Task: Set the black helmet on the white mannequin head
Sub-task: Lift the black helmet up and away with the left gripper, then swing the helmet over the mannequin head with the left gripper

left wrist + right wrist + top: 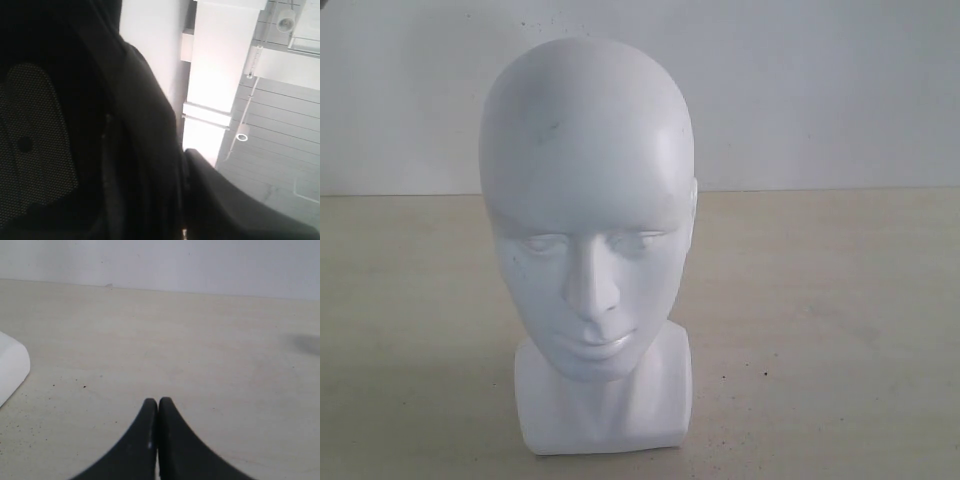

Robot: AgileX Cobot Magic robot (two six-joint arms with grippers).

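Observation:
The white mannequin head (pixel 585 200) stands upright on its blocky neck base in the middle of the exterior view, facing the camera, bare on top. Neither the black helmet nor any gripper shows in that view. In the left wrist view the black helmet (pixel 135 125) fills the frame, its mesh padded lining (pixel 35 145) showing. My left gripper (pixel 176 170) is shut on the helmet's rim; one finger (pixel 235 205) lies on the outside and the other is hidden. My right gripper (pixel 158 402) is shut on nothing, low over the table, beside a corner of the head's base (pixel 11 367).
The beige speckled table (pixel 820 330) runs back to a white wall (pixel 820 90). Past the helmet, the left wrist view looks up at a ceiling (pixel 280 125) with round lamps and a white beam (pixel 220 65).

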